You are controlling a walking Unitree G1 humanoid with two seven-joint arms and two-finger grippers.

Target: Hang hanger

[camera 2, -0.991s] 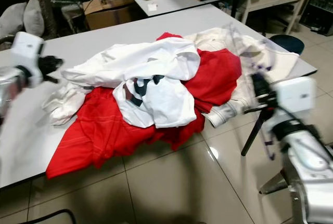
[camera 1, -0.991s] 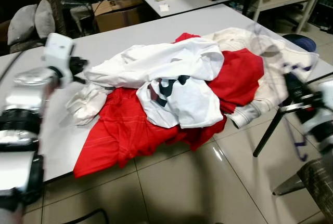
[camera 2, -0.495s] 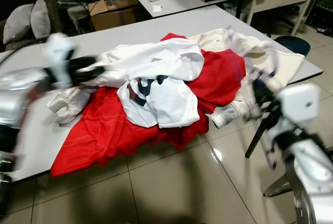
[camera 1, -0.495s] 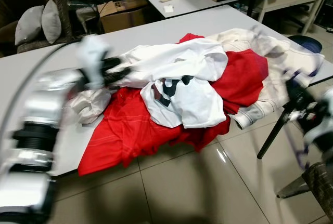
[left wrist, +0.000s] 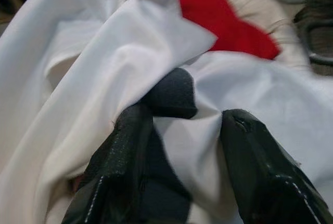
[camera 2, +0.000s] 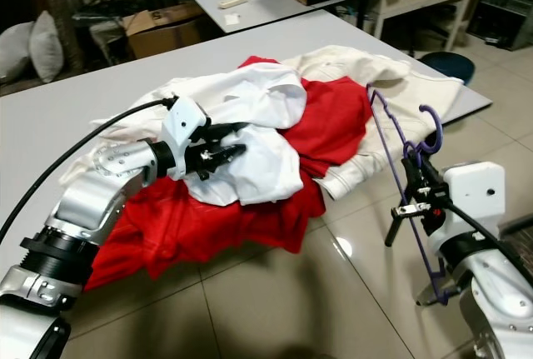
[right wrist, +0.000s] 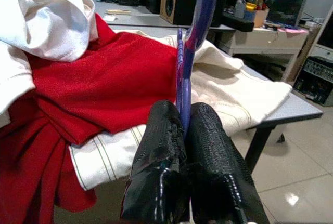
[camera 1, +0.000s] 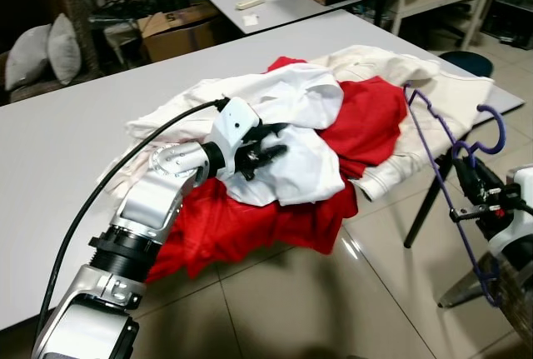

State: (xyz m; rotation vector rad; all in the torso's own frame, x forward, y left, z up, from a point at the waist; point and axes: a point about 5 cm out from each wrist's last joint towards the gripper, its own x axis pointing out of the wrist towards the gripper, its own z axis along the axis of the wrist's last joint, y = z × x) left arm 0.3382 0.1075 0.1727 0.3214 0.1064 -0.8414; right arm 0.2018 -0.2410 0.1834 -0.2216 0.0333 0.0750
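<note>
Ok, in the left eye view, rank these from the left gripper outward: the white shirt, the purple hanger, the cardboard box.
1. The white shirt: directly at the left gripper, its open fingers pressed into the fabric.
2. The purple hanger: to the robot's right, past the table edge, clamped in the right gripper.
3. The cardboard box: beyond the table, far side.

Soft matt cloth shirts (camera 1: 300, 126), glossy floor tiles (camera 1: 283, 301), smooth purple hanger (camera 1: 454, 167).

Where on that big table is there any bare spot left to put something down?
The grey table is bare on the robot's left of the clothes pile, and along its far edge. The near right end is crowded; the left gripper reaches into the pile.
</note>
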